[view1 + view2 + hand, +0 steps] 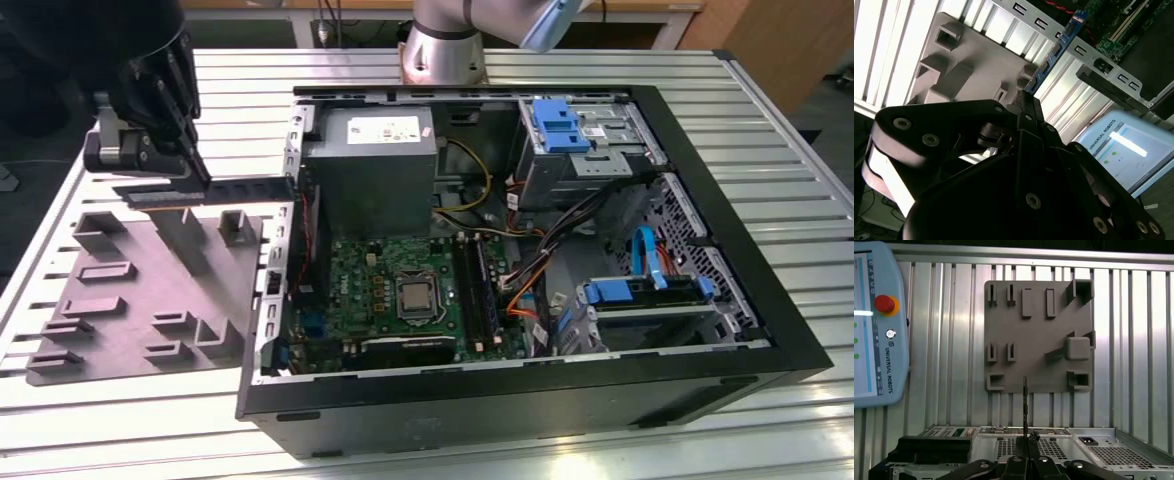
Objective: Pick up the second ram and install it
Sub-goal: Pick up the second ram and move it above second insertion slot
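My gripper (191,178) hangs at the exterior view's left, above the far end of the grey fixture plate (134,300). It is shut on the second ram (214,189), a long thin dark stick held level and pointing toward the open computer case (534,400). In the second wrist view the ram (1054,50) sticks out from the shut fingertips (1026,100) toward the case's edge. In the first wrist view the ram (1025,405) shows edge-on over the plate (1039,340). The black slot rails (478,285) lie on the motherboard, beside the processor socket (418,296).
The case lies on its side on a slatted aluminium table (787,150), with a grey power supply (367,165), blue drive brackets (561,125) and orange cables inside. Grey upright blocks (234,225) rise from the plate. A teach pendant (874,340) lies beside the plate.
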Controlling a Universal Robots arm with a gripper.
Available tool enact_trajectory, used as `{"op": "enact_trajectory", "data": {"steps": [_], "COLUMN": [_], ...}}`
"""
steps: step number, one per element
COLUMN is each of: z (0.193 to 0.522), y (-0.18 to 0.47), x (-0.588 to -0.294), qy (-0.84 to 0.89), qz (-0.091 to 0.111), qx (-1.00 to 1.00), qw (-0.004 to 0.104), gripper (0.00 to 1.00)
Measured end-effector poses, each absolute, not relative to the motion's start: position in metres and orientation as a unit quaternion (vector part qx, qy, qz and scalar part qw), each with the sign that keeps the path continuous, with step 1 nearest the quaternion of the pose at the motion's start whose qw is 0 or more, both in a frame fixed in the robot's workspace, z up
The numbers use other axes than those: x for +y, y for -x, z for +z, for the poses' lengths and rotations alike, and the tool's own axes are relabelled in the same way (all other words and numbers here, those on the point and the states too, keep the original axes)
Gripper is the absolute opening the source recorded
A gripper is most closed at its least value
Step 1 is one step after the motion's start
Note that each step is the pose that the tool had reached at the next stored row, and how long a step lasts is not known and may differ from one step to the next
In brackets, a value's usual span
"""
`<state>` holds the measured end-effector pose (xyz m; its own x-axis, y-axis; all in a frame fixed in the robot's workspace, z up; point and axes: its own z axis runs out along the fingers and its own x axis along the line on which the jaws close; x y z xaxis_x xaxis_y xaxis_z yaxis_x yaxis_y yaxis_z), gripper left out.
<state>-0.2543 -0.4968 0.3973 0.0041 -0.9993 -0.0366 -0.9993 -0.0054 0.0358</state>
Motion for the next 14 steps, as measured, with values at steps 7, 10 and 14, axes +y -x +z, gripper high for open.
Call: {"op": "enact_trajectory", "data": {"steps": [7, 10, 14], "z": [0.3972, 0.3973, 0.3972], "y": [0.2496, 0.2476, 0.2451], "x": [-0.4965, -0.4965, -0.4964], "qy": [0.709, 0.709, 0.709], "qz": [0.026, 0.026, 0.026], "qx": [0.705, 0.705, 0.705], "qw": [0.0, 0.0, 0.0], "gripper": [0.11, 0.11, 0.11]}}
